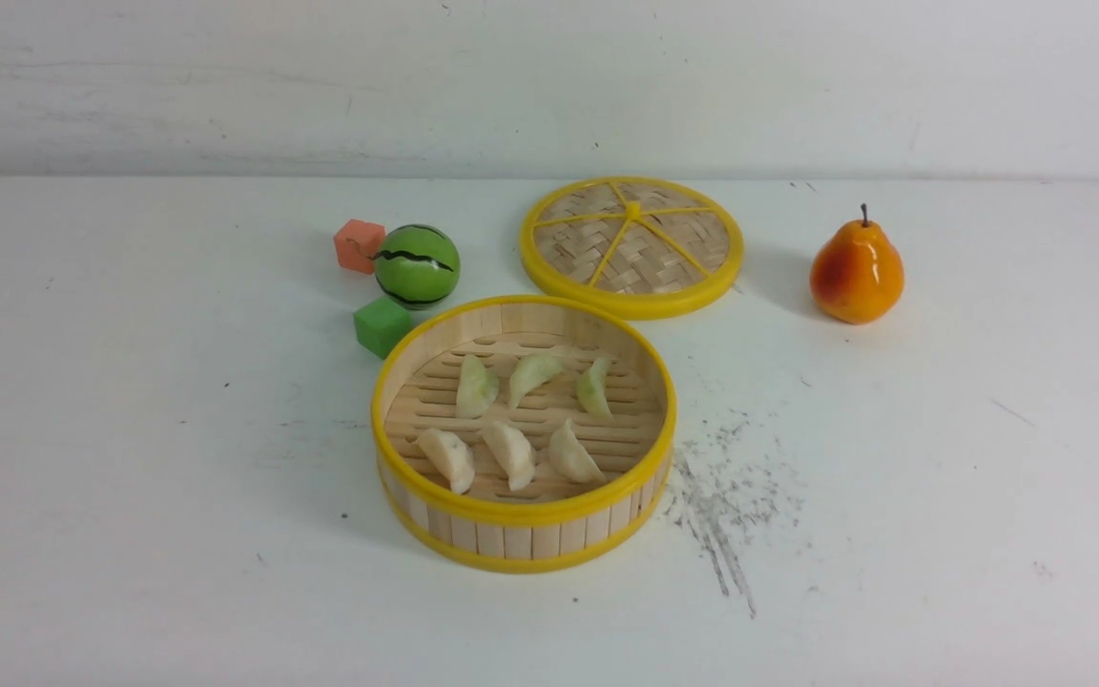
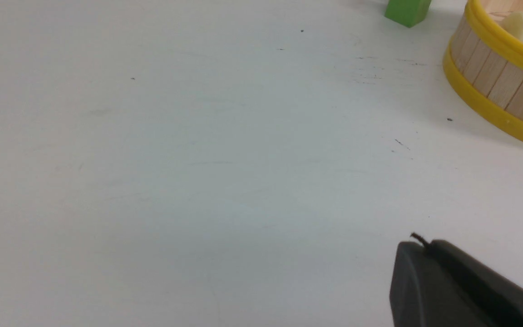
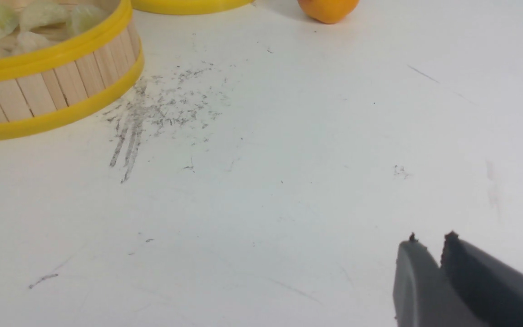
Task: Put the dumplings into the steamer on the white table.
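Note:
The steamer (image 1: 511, 539) stands in the middle of the white table (image 1: 130, 429). On its slatted floor lie the dumplings: three pale green ones (image 1: 532, 374) in the far row and three cream-white ones (image 1: 511, 453) in the near row. Neither arm shows in the front view. In the left wrist view my left gripper (image 2: 425, 243) hangs shut and empty over bare table, with the steamer (image 2: 497, 86) well beyond it. In the right wrist view my right gripper (image 3: 430, 238) has a narrow gap between its tips with nothing in it, and stands far from the steamer (image 3: 39, 95).
A flat woven lid (image 1: 632, 245) lies behind the steamer. A toy pear (image 1: 857, 271) stands at the right. A green striped ball (image 1: 417, 265), an orange cube (image 1: 359, 245) and a green cube (image 1: 382, 325) sit to the steamer's back left. Grey scuff marks (image 1: 721, 506) lie to its right.

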`<state>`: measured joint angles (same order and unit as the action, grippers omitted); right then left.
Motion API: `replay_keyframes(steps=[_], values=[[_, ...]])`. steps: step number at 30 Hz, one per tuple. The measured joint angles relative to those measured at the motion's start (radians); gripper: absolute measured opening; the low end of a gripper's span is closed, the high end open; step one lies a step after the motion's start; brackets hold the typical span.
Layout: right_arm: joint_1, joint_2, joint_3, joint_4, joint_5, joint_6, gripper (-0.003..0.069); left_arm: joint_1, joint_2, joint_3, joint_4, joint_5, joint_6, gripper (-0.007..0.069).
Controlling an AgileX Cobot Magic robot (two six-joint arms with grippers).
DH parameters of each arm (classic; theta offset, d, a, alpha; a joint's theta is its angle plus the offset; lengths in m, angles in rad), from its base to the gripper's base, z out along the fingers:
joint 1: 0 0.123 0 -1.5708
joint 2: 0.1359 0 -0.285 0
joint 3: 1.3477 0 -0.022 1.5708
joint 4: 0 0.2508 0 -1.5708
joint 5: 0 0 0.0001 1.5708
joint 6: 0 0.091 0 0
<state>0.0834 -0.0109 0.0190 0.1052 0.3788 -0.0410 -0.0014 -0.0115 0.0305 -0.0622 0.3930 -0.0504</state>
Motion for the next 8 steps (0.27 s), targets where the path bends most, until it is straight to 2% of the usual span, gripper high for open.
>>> replay_keyframes(steps=[8], values=[[0.0,0.0,0.0,0.0,0.0,0.0,0.0098,0.0,0.0,0.0,0.0,0.0,0.0,-0.0013]])
